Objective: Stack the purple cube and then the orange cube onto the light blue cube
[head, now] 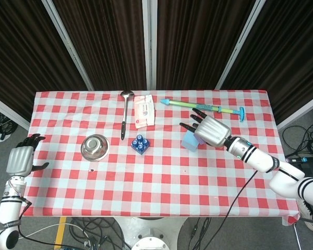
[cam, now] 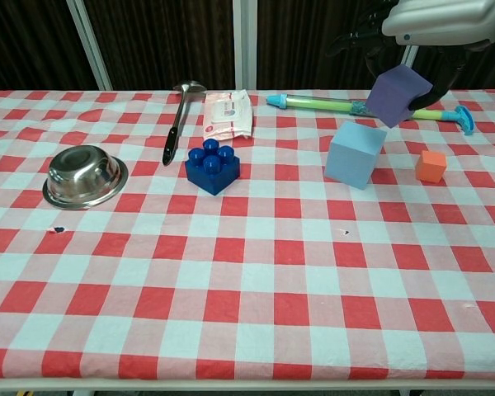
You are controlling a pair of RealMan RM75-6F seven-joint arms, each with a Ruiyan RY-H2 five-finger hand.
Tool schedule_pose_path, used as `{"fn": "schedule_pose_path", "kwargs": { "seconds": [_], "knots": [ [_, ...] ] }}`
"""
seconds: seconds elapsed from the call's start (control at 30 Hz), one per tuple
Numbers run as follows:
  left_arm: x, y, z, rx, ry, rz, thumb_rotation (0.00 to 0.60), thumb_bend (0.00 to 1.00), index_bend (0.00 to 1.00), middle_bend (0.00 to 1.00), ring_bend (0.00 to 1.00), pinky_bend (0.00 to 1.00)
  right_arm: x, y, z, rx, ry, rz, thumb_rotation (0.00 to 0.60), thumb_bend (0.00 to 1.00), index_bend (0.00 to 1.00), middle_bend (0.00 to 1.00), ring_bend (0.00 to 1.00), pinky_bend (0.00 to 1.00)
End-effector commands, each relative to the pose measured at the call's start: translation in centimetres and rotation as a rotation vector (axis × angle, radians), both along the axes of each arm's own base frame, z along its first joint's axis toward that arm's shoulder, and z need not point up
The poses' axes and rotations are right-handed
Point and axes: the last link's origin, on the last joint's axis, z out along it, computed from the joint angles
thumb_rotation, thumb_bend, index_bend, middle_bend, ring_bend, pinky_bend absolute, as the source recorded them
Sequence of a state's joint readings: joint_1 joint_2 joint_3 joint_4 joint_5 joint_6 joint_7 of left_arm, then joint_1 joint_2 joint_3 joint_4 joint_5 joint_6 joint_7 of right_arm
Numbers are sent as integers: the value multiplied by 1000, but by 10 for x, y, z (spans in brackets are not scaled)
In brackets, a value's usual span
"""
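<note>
My right hand [cam: 441, 21] [head: 211, 129] grips the purple cube [cam: 398, 95] from above and holds it tilted in the air. It hangs just above and to the right of the light blue cube [cam: 355, 154] [head: 189, 141], apart from it. The light blue cube stands on the checked cloth with nothing on it. To its right lies the small orange cube [cam: 430, 166], which the head view hides under my right hand. My left hand [head: 21, 159] hangs off the table's left edge, fingers apart and holding nothing.
A steel bowl [cam: 84, 175] sits at the left, and a dark blue studded brick [cam: 212, 166] lies mid-table. At the back are a ladle [cam: 177, 120], a pack of wipes [cam: 228, 114] and a green and blue toy pump [cam: 330, 103].
</note>
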State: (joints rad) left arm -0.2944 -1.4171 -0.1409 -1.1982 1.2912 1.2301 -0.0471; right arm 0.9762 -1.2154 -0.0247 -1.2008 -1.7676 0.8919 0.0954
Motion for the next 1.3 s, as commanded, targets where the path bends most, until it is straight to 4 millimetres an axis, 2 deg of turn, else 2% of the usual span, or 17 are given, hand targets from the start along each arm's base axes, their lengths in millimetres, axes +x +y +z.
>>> {"fn": "schedule_pose_path", "kwargs": {
  "seconds": [0.03,0.2,0.4,0.77,1.3],
  "knots": [
    [-1,0,-1,-2,-1,1,600,56,287,262,218,309,-4,-6,-9,22,3,3,600,94,59,472,124,37],
    [-2,1,-2,-3,-1,3,600,57,287,262,217,309,-6,-13,-23,60,16,5,600,94,59,472,124,55],
    [-3,3,-1,7,-3,4,600,56,287,262,217,309,0,-21,-30,83,18,35,600,94,59,472,132,66],
    [-5,3,-2,6,-1,7,600,57,288,262,217,309,5,-27,-26,93,126,162,600,92,60,471,132,81],
    [-8,4,-4,0,6,16,600,58,287,262,217,309,-2,-30,-25,108,109,138,600,89,61,470,132,102]
  ]
}}
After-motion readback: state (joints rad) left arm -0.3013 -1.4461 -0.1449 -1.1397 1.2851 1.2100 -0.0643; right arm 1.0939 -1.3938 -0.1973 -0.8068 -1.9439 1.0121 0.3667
